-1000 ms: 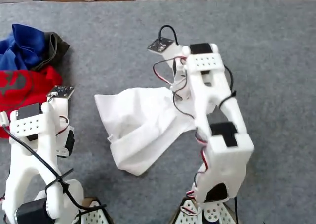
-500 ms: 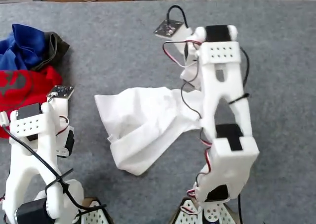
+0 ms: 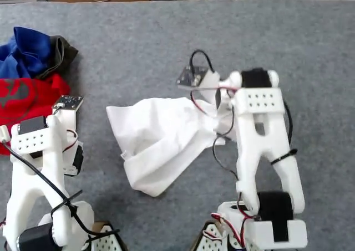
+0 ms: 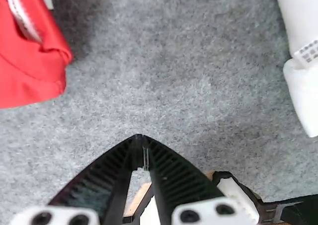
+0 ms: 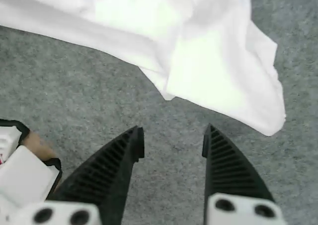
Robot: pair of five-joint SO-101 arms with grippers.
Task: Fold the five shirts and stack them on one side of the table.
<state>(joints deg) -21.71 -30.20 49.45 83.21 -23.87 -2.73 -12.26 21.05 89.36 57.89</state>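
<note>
Table [image 3: 310,51]: you've got a flat grey surface with a fuzzy, felt-like nap. My read is that cloth will drag on it rather than glide.

White shirt [image 3: 155,146]: it's lying mid-table between the two arms, crumpled into a loose wedge with soft folds and one thick doubled edge toward the arm bases. The fabric is thin, limp and very light. Expect it to sag and bunch when you lift it and to hold no shape of its own. It won't break, but a pinch can easily catch two layers at once. Take it by a single free corner or hem, such as the one poking out just ahead of your right fingers, not by the bunched middle.

Red shirt [image 3: 28,93]: it's heaped at the table's left side, a soft knit with a stitched hem showing.

Blue shirt [image 3: 25,54]: it's rumpled just beyond the red one and touching it.

Dark shirt [image 3: 62,51]: it's tucked against the blue one and partly under it.

Right gripper [image 5: 172,133]: the ribbed black fingers are spread wide with nothing between them. It hangs over bare grey just beside the white shirt's edge.

Left gripper [image 4: 140,140]: the tips are pressed together, holding nothing. It's over bare table between the red and white shirts.
</note>
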